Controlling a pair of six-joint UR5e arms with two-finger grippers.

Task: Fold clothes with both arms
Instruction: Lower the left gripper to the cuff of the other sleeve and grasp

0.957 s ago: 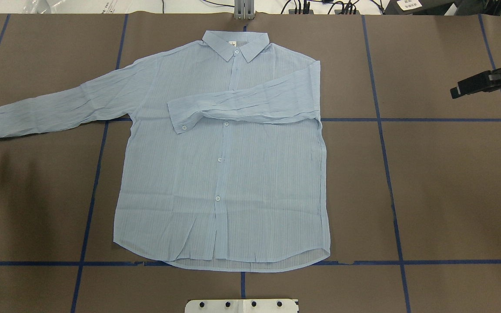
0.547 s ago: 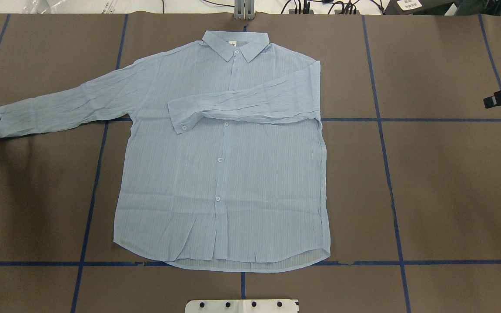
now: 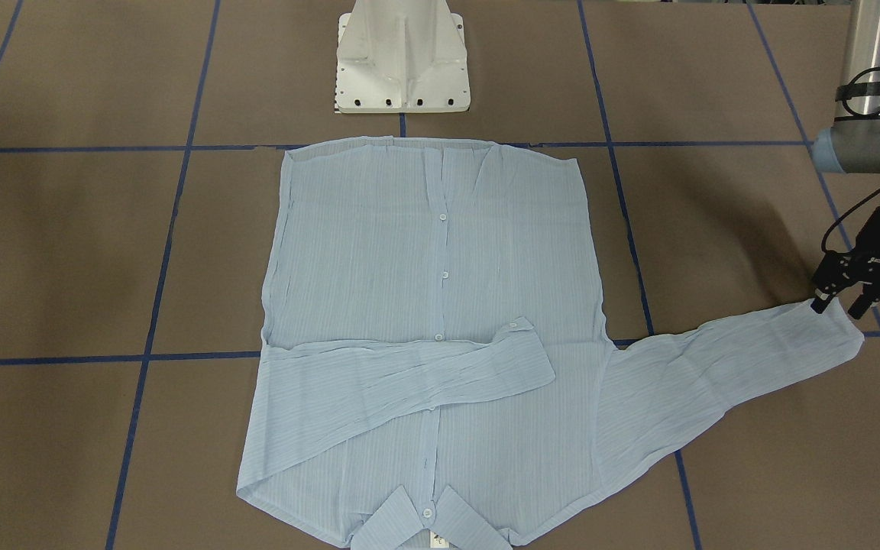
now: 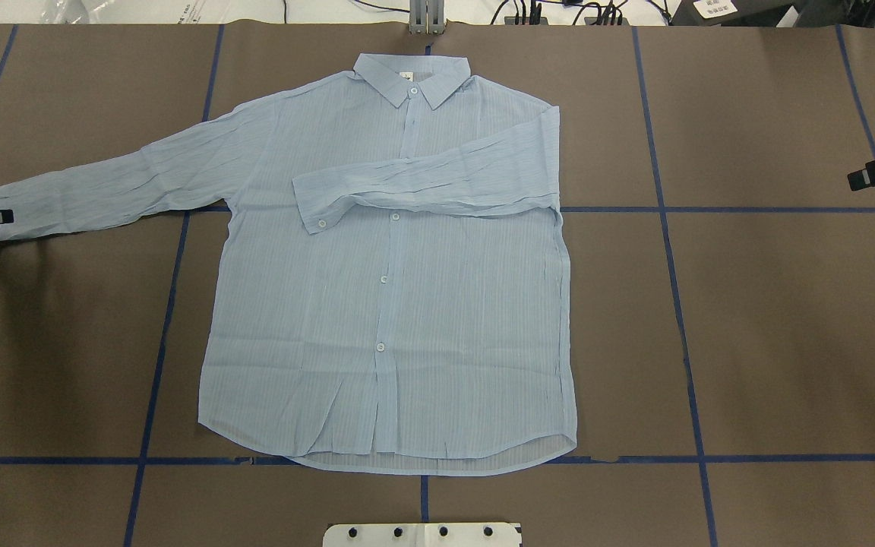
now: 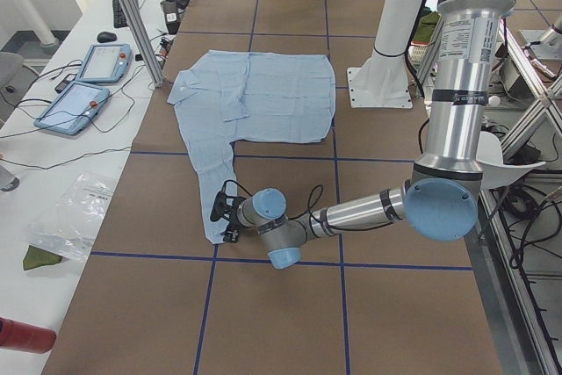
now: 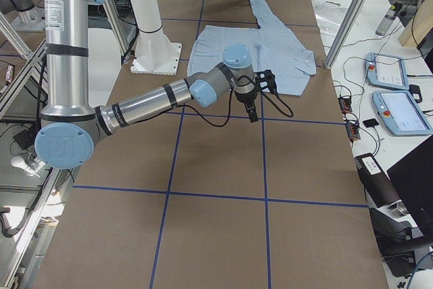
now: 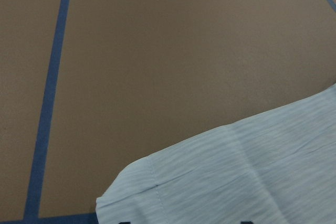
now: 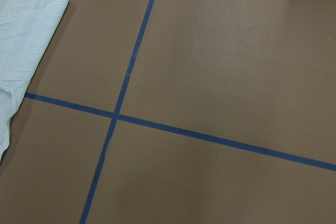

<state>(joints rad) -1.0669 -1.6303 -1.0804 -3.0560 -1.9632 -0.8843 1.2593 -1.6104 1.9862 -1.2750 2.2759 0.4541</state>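
Two arms, one shirt: left tool spread at the cuff

At the far left of the overhead view, the left tool (image 3: 837, 308) hangs low over the end of the shirt's outstretched sleeve (image 4: 126, 182). Its two black fingers are spread apart and grasp nothing. The front-facing view shows one fingertip at the edge of the cuff (image 7: 220, 182) and the other just off its corner; whether either presses on the fabric I cannot tell. The left arm (image 5: 351, 212) reaches out low over the brown surface (image 4: 787, 342) to that spot.

Further right, that sleeve runs flat and crinkled up to the shoulder. The pale blue striped shirt (image 4: 392, 319) lies face up and buttoned in the middle of the surface. Its collar (image 4: 411, 76) is on the side far from the robot and its hem is toward the white pedestal base (image 4: 422, 534). Its other sleeve (image 4: 422, 182) is folded across the chest, with the end lying past the button line. Blue tape lines (image 4: 680, 334) cross the surface in a grid, some passing under the shirt.

At the far right, well apart from the shirt, the right tool (image 4: 863, 177) hovers over bare surface. Only one black finger of it enters the overhead view, and I cannot tell whether it is spread or clenched. The right wrist view shows just a corner of the shirt at its left edge.
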